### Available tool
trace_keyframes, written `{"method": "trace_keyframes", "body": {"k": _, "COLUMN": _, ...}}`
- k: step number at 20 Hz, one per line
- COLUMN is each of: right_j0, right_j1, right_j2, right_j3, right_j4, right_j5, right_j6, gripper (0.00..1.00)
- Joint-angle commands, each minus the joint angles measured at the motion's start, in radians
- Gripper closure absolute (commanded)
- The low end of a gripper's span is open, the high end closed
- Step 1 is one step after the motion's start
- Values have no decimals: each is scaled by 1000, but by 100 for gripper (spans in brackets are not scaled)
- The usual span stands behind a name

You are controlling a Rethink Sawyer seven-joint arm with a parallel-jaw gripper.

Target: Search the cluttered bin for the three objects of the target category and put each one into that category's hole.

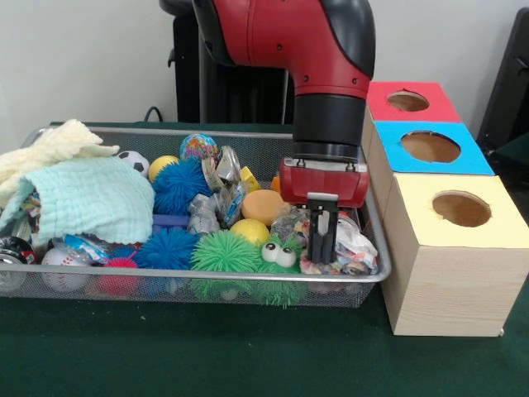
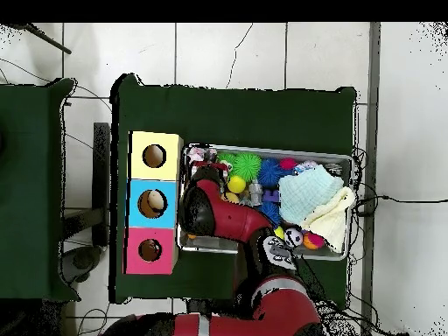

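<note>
My gripper (image 1: 322, 252) reaches down into the right end of the wire bin (image 1: 207, 285). Its fingers stand close together, pinched into a crumpled cloth with a colourful print. Foil packets (image 1: 216, 194) sit mid-bin. Right of the bin stands a row of three wooden boxes with round holes: red-topped (image 1: 438, 112), blue-topped (image 1: 397, 161) and yellow-topped (image 1: 421, 227). In the overhead view the red arm (image 2: 206, 210) covers the gripper, and the blue-topped box (image 2: 171, 188) shows something tan in its hole.
The bin also holds green spiky balls (image 1: 223, 251), one with googly eyes (image 1: 279, 256), blue spiky balls (image 1: 178, 186), a yellow ball (image 1: 250, 231), an orange piece (image 1: 264, 207), a globe ball (image 1: 198, 147), and mint (image 1: 91, 198) and cream (image 1: 45, 149) cloths at the left.
</note>
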Motion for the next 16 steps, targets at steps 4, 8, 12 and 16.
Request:
{"method": "trace_keyframes", "body": {"k": 4, "right_j0": -24, "right_j1": 42, "right_j2": 93, "right_j3": -10, "right_j4": -30, "right_j5": -66, "right_j6": 254, "gripper": 100}}
{"method": "trace_keyframes", "body": {"k": 8, "right_j0": -24, "right_j1": 27, "right_j2": 90, "right_j3": -2, "right_j4": -30, "right_j5": -47, "right_j6": 242, "gripper": 100}}
{"method": "trace_keyframes", "body": {"k": 12, "right_j0": -63, "right_j1": -106, "right_j2": 101, "right_j3": 103, "right_j4": -80, "right_j5": 69, "right_j6": 209, "gripper": 100}}
{"method": "trace_keyframes", "body": {"k": 16, "right_j0": -151, "right_j1": -277, "right_j2": 150, "right_j3": 222, "right_j4": -140, "right_j5": 241, "right_j6": 153, "gripper": 100}}
